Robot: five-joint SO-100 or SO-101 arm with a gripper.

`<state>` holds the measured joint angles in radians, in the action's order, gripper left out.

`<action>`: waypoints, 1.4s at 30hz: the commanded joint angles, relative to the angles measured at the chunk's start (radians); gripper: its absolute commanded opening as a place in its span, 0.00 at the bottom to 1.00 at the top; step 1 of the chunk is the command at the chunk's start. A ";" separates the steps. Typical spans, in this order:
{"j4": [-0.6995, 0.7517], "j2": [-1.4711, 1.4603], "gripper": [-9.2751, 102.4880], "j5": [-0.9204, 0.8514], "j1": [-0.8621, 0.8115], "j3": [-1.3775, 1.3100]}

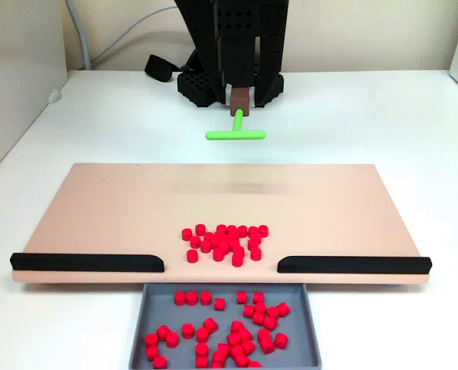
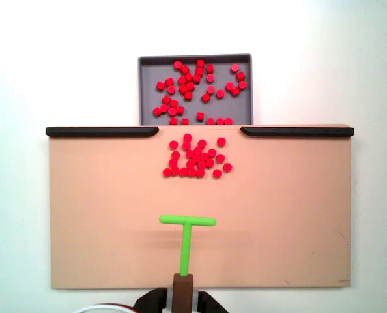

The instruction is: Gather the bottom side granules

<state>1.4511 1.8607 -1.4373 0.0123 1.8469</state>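
A loose cluster of red granules [image 1: 223, 248] [image 2: 195, 158] lies on the beige board [image 1: 98, 216] [image 2: 102, 215], just before the gap between two black rails [image 1: 86, 263] [image 1: 352, 264]. More granules [image 1: 237, 337] [image 2: 189, 85] lie scattered in the grey tray [image 1: 139, 327] [image 2: 144, 91] beyond that gap. The green T-shaped tool [image 1: 235, 135] [image 2: 187, 221] hangs above the board's arm side, well apart from the cluster, with its bar facing it. My gripper [image 1: 240, 97] [image 2: 183, 287] is shut on the tool's brown handle block. The black fingers show on either side of the block.
The board rests on a white table [image 1: 414, 116]. The arm's black base [image 1: 202, 85] stands behind the board, with a black strap [image 1: 158, 68] and a white cable [image 1: 82, 35] beside it. Wide bare stretches of the board lie left and right of the cluster.
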 commanded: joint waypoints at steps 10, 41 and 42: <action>0.002 0.040 0.08 -0.002 -0.012 -0.012; -0.009 0.014 0.08 0.014 -0.023 -0.026; -0.009 0.014 0.08 0.015 -0.023 -0.026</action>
<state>1.4481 1.8730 -1.4189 -0.0169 1.8469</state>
